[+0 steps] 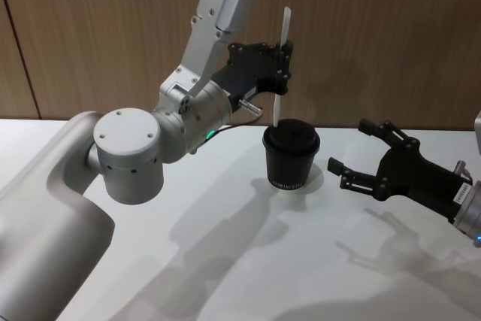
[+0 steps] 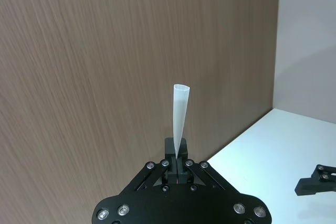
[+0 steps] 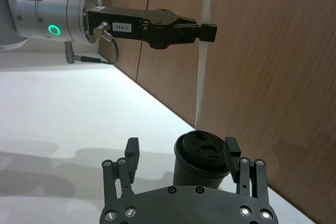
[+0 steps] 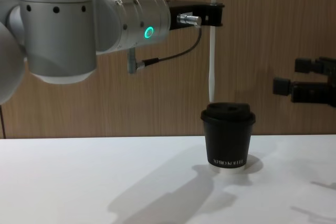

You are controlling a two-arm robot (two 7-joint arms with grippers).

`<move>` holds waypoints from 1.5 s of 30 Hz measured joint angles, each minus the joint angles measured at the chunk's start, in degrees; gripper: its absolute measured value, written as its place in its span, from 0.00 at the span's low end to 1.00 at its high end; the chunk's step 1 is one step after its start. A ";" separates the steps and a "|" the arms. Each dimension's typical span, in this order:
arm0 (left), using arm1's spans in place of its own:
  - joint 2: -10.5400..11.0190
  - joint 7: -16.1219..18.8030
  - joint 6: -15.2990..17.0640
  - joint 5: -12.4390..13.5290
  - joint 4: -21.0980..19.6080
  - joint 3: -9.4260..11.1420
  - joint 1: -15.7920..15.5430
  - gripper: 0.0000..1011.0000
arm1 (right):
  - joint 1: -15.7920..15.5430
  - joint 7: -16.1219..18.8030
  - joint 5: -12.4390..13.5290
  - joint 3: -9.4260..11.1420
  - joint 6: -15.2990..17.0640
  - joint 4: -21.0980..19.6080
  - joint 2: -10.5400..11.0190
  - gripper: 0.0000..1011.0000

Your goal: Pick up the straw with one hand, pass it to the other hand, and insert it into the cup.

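The white straw point(image 1: 277, 110) hangs nearly upright with my left gripper point(image 1: 284, 62), the one with the silver wrist and green ring, shut on its upper part. Its lower end is just above the domed lid of the black cup point(image 1: 291, 157), which stands on the white table. From the chest, the straw point(image 4: 212, 66) drops from the left gripper point(image 4: 214, 14) down to the cup point(image 4: 228, 137). My all-black right gripper point(image 1: 350, 146) is open to the right of the cup and holds nothing. In the right wrist view its open fingers frame the cup point(image 3: 202, 158) under the straw point(image 3: 201, 87).
A wood-panel wall point(image 1: 376, 35) rises directly behind the cup. The white table point(image 1: 225, 223) spreads in front of and to the left of the cup. A black cable point(image 4: 168, 56) loops under the left wrist.
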 joint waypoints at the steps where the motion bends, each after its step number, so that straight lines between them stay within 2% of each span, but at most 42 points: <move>1: -0.09 -0.04 -0.03 0.01 0.21 -0.03 -0.03 0.00 | 0.00 0.00 0.00 0.00 0.00 0.00 0.00 0.99; 35: -2.03 -2.39 -0.10 -0.68 3.71 -2.21 -0.19 0.00 | 0.00 0.00 0.00 0.00 0.00 0.00 0.00 0.99; 38: -2.11 -2.49 -0.10 -0.75 3.80 -2.35 -0.14 0.03 | 0.00 0.00 0.00 0.00 0.00 0.00 0.00 0.99; 41: -2.19 -2.63 -0.10 -0.83 3.88 -2.49 -0.08 0.11 | 0.00 0.00 0.00 0.00 0.00 0.00 0.00 0.99; 43: -2.24 -2.71 -0.10 -0.89 3.96 -2.60 -0.04 0.19 | 0.00 0.00 0.00 0.00 0.00 0.00 0.00 0.99; 44: -2.26 -2.73 -0.10 -0.90 3.97 -2.62 -0.03 0.19 | 0.00 0.00 0.00 0.00 0.00 0.00 0.00 0.99; 45: -2.27 -2.74 -0.10 -0.92 3.99 -2.64 -0.02 0.25 | 0.00 0.00 0.00 0.00 0.00 0.00 0.00 0.99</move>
